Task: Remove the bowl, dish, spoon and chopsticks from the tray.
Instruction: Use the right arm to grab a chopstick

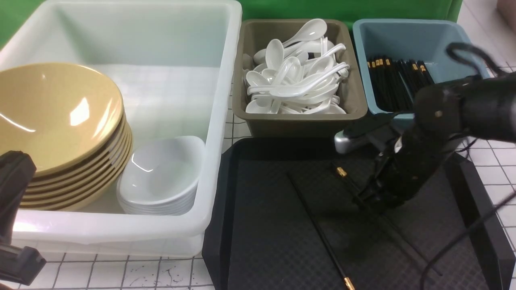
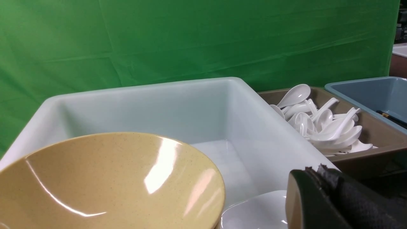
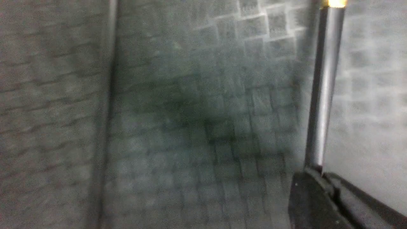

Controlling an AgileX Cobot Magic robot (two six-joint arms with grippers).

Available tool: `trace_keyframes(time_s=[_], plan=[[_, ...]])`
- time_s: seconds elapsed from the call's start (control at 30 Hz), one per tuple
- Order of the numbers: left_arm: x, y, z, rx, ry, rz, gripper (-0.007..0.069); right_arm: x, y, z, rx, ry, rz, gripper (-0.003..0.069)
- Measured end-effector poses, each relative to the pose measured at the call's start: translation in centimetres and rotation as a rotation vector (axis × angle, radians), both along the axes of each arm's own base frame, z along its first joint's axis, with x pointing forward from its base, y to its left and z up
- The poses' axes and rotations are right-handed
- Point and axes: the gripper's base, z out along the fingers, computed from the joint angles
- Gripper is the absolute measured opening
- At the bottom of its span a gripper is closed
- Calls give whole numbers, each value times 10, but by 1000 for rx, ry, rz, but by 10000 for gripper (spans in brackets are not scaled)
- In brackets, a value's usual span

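At the far left, the left gripper [image 2: 314, 178] is held well up beside the white bin [image 1: 236, 60], its fingers [image 2: 305, 203] pressed together with nothing between them. Inside that bin a stack of mustard-yellow bowls [image 1: 60, 117] is seen, glossy and wide, with a stack of small white dishes [image 1: 161, 173] just beside it. Next comes the olive bin [image 1: 250, 44], heaped with white soup spoons [image 1: 298, 76], and then the blue bin [image 1: 403, 40], in which black chopsticks with gold bands are laid.

No bowl, dish or spoon is seen on the black tray [image 1: 274, 241], which sits on the tiled table [image 1: 161, 274] in front of the two smaller bins. Only the two task chopsticks are found there. The left chopstick [image 1: 318, 229] lies flat on the textured surface, slanted, with its gold band at the near end. The right chopstick [image 1: 350, 183] is thin, black and smooth, with its gold band at the far end.

The right gripper [image 1: 365, 199] is lowered onto the tray, and its fingers [image 3: 311, 197] appear to be closed on the right chopstick partway along its shaft. Whether the stick is raised off the surface cannot be told.

The chopstick step is judged to be in hand. The right gripper is to open next, leaving the right chopstick on the tray. A slim, slick stick may pivot or slip if the pinch is loose. The left chopstick would have to be fetched separately.
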Motion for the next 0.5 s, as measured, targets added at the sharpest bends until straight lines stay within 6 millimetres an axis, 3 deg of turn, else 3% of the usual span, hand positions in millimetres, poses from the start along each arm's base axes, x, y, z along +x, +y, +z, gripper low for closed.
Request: trace_keyframes(time_s=[0.2,0.33,0.4,0.47,0.5], plan=[[0,0,0,-1,-5,2,-6,-32,-14,89,120,-301,-10,35],[0,1,1,-3,-13,6,-6,-33,-31,139,226,-625,-79,35],[0,1,1,-3,-13,6,-6,-26,-39,148,238,-686,-119,35],[0,1,1,-3,-13,6,-6,-21,-43,140,218,-621,-144,35],[0,1,1,-3,-13,6,-6,-18,-44,124,187,-507,-160,35]])
